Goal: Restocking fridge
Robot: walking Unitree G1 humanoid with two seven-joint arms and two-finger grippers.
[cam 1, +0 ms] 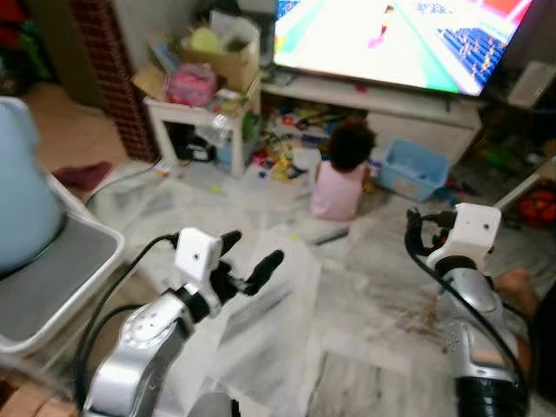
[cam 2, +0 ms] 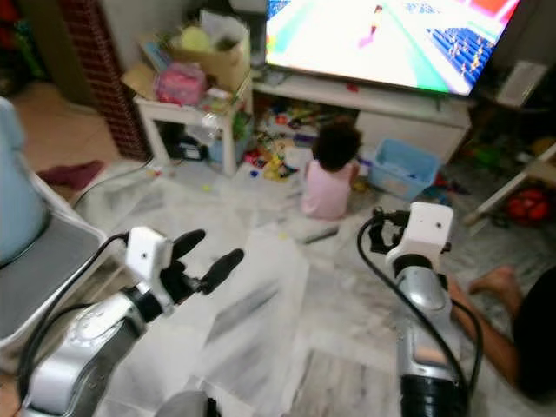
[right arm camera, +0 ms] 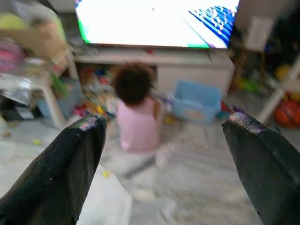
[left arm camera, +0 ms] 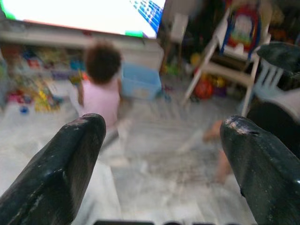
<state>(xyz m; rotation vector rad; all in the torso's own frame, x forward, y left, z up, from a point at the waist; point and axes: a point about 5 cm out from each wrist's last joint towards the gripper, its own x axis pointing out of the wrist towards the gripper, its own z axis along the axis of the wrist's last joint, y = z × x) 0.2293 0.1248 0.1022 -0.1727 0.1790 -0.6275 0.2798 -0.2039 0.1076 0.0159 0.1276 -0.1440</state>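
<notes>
I stand in a living room, and no fridge or groceries are in sight. My left gripper (cam 1: 254,248) is raised over the pale marble floor (cam 1: 365,304), open, with nothing between its fingers (left arm camera: 70,154). My right gripper (right arm camera: 164,122) is also raised and open, holding nothing, its black fingertips (right arm camera: 255,140) far apart; its white wrist block (cam 1: 473,230) shows at the right. Both wrist views look toward a small child in a pink top (cam 1: 340,178) sitting on the floor before a lit television (cam 1: 400,39).
A person's bare foot and leg (cam 2: 495,321) lie on the floor close to my right arm. A grey-seated white chair (cam 1: 52,278) stands at my left. Farther off are a cluttered white side table (cam 1: 195,109), scattered toys (cam 1: 287,156) and a blue bin (cam 1: 415,169).
</notes>
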